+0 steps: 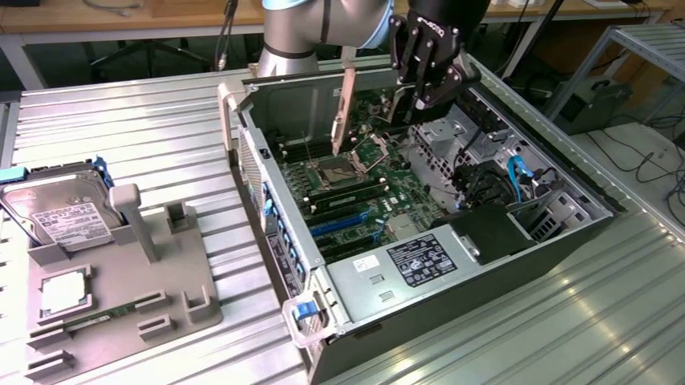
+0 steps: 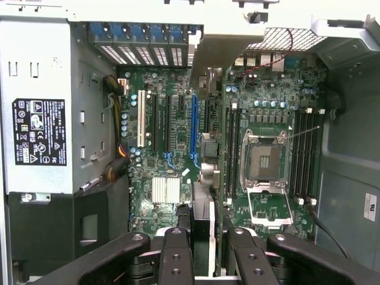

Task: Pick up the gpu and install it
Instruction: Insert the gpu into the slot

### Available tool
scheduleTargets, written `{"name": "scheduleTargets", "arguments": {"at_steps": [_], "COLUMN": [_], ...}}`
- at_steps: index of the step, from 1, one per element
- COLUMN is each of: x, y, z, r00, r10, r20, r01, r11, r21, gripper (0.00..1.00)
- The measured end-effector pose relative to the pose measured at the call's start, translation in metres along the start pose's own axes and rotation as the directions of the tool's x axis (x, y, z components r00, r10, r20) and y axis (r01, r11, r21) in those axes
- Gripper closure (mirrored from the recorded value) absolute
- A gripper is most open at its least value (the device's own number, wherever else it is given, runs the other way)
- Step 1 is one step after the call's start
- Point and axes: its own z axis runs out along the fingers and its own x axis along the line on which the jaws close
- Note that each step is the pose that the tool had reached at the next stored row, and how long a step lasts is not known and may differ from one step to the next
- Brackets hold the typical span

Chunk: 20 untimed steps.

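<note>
Now | gripper clenched on gpu — held edge-down over open computer case | bracket facing rear slots, presumably for alignment

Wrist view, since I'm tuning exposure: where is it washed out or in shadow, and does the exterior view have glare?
Wrist view: the graphics card ends in a washed-out bracket; the case wall is dim. Exterior view: glare streaks the ribbed table.
</note>
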Motion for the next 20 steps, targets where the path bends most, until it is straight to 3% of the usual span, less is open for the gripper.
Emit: {"name": "scheduleTargets", "arguments": {"at_steps": [17, 20], "x": [0.0, 0.0], "y": [0.0001, 0.0003], "z": [0.0096, 0.0218], "r00": [1.0, 1.0], "r10": [0.0, 0.0], "r20": [0.0004, 0.0008], "r01": [0.0, 0.0], "r11": [1.0, 1.0], "r21": [0.0, 0.0], "gripper": [0.72, 0.72]}}
